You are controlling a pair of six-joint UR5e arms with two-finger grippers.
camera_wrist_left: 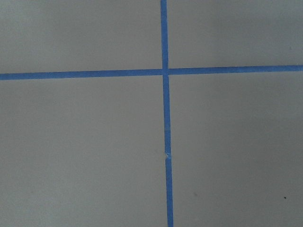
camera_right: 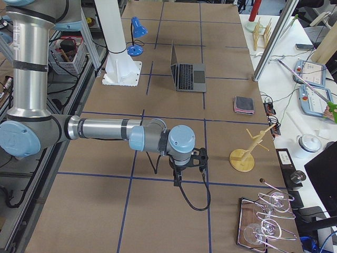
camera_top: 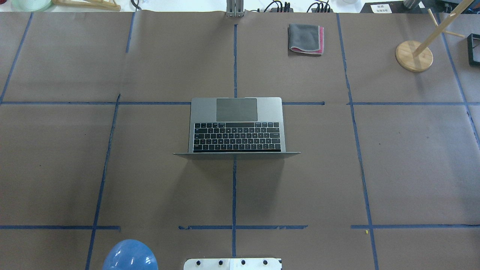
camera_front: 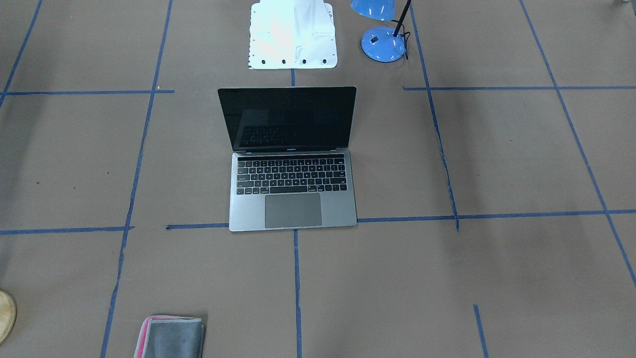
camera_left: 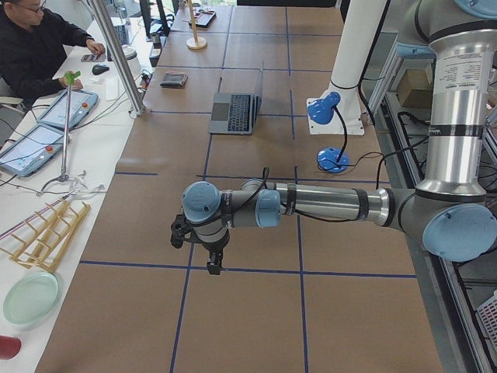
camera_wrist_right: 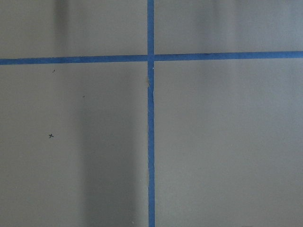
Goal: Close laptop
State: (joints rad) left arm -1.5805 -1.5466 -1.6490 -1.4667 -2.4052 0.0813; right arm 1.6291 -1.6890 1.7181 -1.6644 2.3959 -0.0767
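The laptop [camera_front: 293, 211] stands open in the middle of the brown-papered table, its black screen upright and dark. It also shows in the overhead view [camera_top: 236, 110], far off in the exterior left view [camera_left: 233, 113] and in the exterior right view [camera_right: 189, 76]. My left gripper [camera_left: 213, 264] hangs over the table far from the laptop, towards the table's left end. My right gripper [camera_right: 177, 182] hangs far from it towards the right end. I cannot tell whether either is open or shut. Both wrist views show only brown paper with blue tape crosses.
A blue desk lamp [camera_front: 382, 44] stands beside the white robot base [camera_front: 293, 35], behind the laptop's screen. A folded grey cloth with a pink edge [camera_top: 305, 38] and a wooden stand [camera_top: 414, 56] sit at the table's far side. An operator [camera_left: 39, 47] sits beyond it.
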